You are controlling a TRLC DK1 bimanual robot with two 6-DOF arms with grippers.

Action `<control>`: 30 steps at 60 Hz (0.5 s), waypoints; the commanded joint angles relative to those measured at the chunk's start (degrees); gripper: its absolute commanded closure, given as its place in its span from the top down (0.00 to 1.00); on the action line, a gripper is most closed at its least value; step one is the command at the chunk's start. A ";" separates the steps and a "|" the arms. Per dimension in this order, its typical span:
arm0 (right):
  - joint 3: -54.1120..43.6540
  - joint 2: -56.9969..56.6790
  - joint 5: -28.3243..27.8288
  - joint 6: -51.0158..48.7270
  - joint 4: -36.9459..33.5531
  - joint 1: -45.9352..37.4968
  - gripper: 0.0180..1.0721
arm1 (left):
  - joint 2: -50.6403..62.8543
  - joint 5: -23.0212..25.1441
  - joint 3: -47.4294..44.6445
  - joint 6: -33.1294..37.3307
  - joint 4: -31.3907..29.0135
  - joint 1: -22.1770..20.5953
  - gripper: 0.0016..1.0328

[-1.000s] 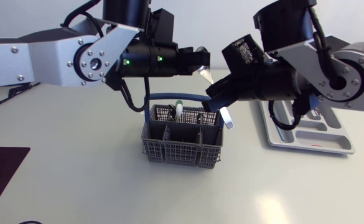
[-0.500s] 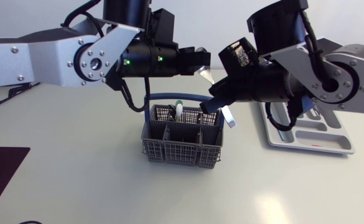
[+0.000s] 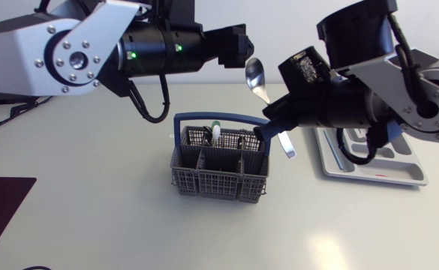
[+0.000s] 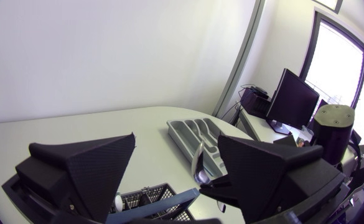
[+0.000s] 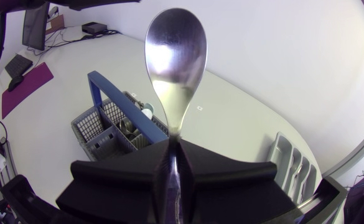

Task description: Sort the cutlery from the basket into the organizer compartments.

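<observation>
Since a second ago your left tool [image 3: 238,46] has lifted up and away, fingers apart and empty. Cutlery remains in the basket [image 3: 219,178]. Your right tool [image 3: 270,129], clamped on the spoon [image 3: 256,75], holds it above the basket's right end, with the long axis steep, bowl up and handle down. The spoon has not yet reached the organizer [image 3: 399,174].

Your organizer [image 3: 377,161] half covered by the right arm [image 3: 369,97] at the right edge of the table [image 3: 91,187], spoon [image 3: 257,75] shaft lost inside the right gripper [image 3: 268,128], basket [image 3: 219,181] contents too small to name, perhaps one white handle, dark mat [image 3: 1,214] cut off at the table's left edge.
</observation>
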 commanded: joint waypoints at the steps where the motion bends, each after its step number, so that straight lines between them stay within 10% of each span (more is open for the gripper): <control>1: -1.90 -1.99 -0.12 -1.13 -0.79 -3.18 0.07 | -1.32 -1.15 2.03 2.28 -0.17 1.46 0.96; 30: -1.03 6.10 -14.18 -8.16 2.81 -34.47 0.07 | -5.10 -3.17 -2.80 14.85 -6.94 8.93 0.96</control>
